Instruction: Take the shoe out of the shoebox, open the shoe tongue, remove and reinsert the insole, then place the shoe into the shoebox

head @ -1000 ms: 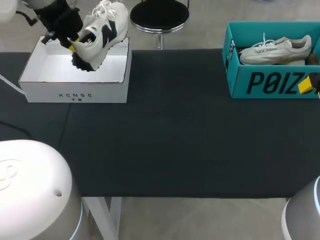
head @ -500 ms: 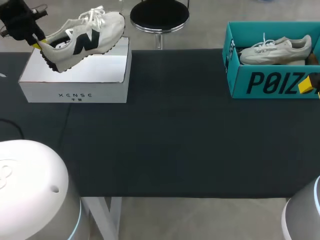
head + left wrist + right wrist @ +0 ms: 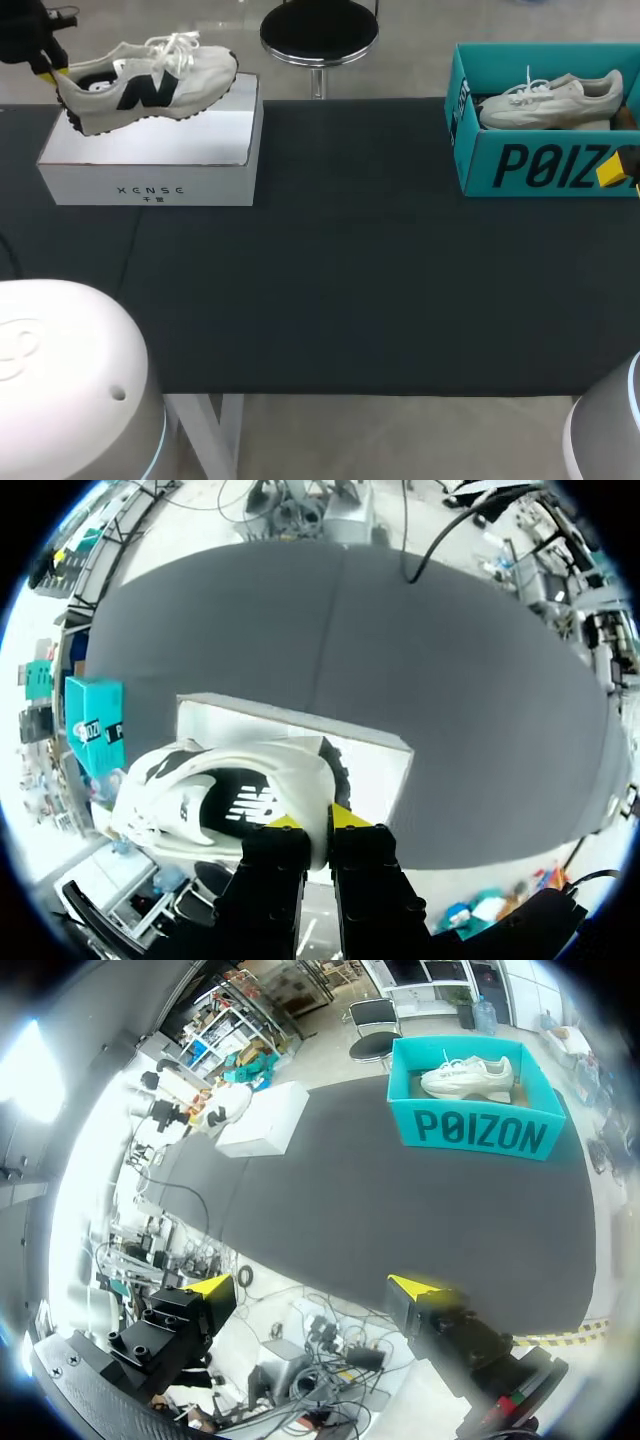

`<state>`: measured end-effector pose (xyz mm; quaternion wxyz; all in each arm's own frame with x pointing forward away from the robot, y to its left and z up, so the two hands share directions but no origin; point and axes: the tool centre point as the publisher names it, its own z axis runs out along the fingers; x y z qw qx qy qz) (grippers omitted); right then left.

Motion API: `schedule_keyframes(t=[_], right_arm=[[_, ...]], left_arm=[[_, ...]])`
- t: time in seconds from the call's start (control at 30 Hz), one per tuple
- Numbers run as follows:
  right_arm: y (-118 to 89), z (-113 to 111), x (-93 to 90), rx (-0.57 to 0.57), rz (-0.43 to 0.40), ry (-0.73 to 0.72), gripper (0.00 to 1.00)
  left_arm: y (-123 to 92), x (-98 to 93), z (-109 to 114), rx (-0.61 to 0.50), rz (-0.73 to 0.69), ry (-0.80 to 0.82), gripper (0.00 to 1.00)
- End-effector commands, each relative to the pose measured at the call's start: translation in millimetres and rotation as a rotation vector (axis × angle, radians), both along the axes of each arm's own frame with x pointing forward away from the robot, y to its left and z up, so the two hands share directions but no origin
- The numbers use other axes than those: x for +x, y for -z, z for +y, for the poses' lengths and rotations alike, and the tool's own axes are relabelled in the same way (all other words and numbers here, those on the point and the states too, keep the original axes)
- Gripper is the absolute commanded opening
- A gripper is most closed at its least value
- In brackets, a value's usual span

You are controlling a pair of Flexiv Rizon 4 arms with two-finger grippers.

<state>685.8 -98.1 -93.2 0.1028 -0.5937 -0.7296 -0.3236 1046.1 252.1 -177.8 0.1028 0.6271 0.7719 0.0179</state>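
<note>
**Inspector:** Left arm housing [image 3: 60, 380], head view. Findings?

**Assistant:** White, smooth, dome-shaped. One small dark hole on top, a faint embossed curl near the edge, and a thin pale-blue ring low on its side.

**Inspector:** Right arm housing [image 3: 608, 430]?

**Assistant:** Light grey and rounded, with a pale-blue ring of the same kind. Only a corner shows.

**Inspector:** Left gripper [image 3: 318, 820], wrist view?

**Assistant:** Two black, blocky, matte fingers [image 3: 275, 880] with round recessed screw holes. The tips are bright yellow wedges.

**Inspector:** Right gripper [image 3: 315, 1286]?

**Assistant:** Black blocks with yellow tips, as on the left. Screw holes are plain on one finger [image 3: 165, 1325]. The other carries a small red-and-green mark [image 3: 510, 1400] near its base.
</note>
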Motion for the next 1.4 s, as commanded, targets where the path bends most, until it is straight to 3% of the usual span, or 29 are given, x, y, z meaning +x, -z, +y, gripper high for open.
schedule_keyframes(t=[0.03,0.43,1.13,1.4], right_arm=[[0.2,0.5,2.0,-0.002,0.004,-0.001,1.00],[0.2,0.5,2.0,-0.002,0.004,-0.001,1.00],[0.2,0.5,2.0,-0.002,0.004,-0.001,1.00],[0.2,0.5,2.0,-0.002,0.004,-0.001,1.00]], left_arm=[[1.9,24.1,7.6,0.001,0.077,0.031,0.00],[26.7,22.3,22.7,0.035,0.071,0.079,0.00],[25.7,26.0,19.5,0.008,0.061,0.024,0.00],[25.4,-0.9,21.9,-0.002,-0.125,0.468,0.00]])
